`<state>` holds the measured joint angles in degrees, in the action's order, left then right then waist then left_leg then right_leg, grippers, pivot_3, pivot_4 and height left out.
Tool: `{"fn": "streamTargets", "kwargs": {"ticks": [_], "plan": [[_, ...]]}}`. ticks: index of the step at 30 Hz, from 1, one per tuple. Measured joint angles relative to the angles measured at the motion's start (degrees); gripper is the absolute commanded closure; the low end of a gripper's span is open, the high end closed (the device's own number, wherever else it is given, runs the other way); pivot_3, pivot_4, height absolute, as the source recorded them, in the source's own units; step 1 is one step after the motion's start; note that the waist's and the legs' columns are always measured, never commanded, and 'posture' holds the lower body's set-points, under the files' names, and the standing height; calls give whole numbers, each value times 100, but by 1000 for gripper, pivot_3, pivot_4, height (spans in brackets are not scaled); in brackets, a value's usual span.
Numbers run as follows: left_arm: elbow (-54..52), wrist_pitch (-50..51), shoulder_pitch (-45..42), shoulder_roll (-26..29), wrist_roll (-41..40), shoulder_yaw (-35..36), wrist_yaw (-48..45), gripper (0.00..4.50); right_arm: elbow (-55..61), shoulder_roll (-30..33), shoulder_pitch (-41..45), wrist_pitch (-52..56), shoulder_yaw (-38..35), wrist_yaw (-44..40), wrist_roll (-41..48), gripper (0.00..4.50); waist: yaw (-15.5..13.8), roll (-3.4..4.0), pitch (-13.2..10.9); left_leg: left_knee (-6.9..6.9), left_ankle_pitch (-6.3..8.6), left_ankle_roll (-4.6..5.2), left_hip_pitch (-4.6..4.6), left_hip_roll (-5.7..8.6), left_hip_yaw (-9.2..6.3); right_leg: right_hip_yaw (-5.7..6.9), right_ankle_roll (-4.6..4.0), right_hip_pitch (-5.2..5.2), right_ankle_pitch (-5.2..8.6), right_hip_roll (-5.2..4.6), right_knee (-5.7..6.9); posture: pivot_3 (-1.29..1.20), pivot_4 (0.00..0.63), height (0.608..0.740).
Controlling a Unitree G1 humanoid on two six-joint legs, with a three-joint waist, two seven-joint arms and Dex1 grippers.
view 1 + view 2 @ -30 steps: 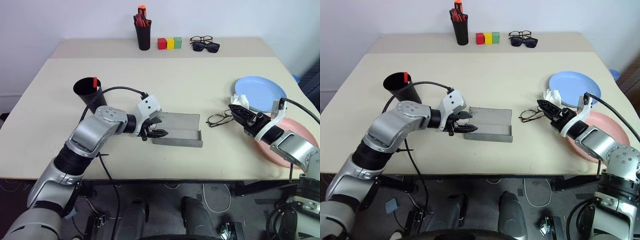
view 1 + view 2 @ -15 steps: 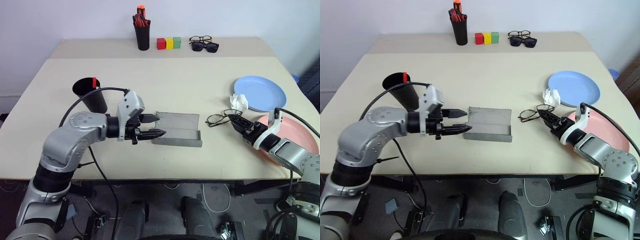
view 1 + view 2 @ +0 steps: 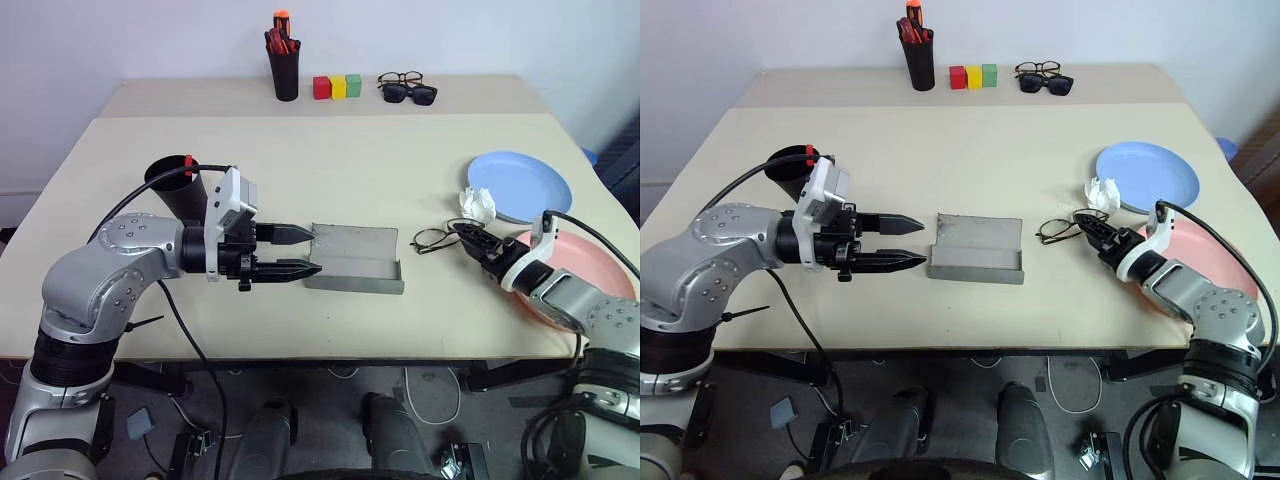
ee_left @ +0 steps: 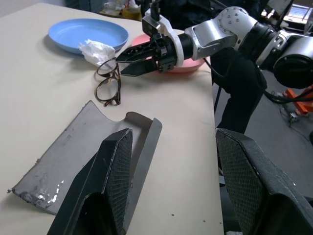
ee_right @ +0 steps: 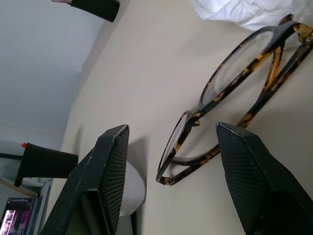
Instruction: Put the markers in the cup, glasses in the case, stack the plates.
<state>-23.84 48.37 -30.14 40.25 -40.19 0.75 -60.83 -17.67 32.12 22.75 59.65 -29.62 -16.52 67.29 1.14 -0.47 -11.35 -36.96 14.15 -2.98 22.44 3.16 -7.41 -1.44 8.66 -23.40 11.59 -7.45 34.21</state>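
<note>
1. Grey case lies open mid-surface; all places below are taken from it.
2. Left gripper: jaws apart, empty, tips just left of the case.
3. Glasses right of the case, beside crumpled tissue.
4. Right gripper: jaws apart, at the glasses, nothing held.
5. Blue plate and pink plate far right, unstacked.
6. Black cup left, red marker inside.

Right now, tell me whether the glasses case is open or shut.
Open. The case lies flat on the table, lid folded back, grey lining showing, nothing inside; the glasses lie beside it.
</note>
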Motion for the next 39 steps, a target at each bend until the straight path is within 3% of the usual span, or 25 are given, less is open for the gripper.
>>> {"fn": "streamTargets", "kwargs": {"ticks": [18,21,25,39], "plan": [[-173,139,13,3,-311,-2,394,1778,-478,-433,471,-205,56,-270,-750,1634,5,0,0,1,0,0,0,-2,0,0,0,0,0,3,-1,0,150,740],[-226,167,28,7,-381,0,499,1728,-651,-432,543,-305,55,-321,-907,2502,5,0,0,1,0,0,-1,-2,-1,0,1,0,0,3,0,0,150,740],[-230,233,46,16,-429,4,626,1728,-701,-420,653,-331,41,-468,-992,4409,16,-1,0,-1,0,0,-3,-2,-1,0,0,3,-1,3,-2,0,150,740],[-278,239,47,13,-506,2,793,1728,-729,-403,707,-374,-9,-635,-1262,4474,2,-3,2,-3,0,0,-4,-2,-1,0,-2,8,0,3,-5,0,150,740]]}}
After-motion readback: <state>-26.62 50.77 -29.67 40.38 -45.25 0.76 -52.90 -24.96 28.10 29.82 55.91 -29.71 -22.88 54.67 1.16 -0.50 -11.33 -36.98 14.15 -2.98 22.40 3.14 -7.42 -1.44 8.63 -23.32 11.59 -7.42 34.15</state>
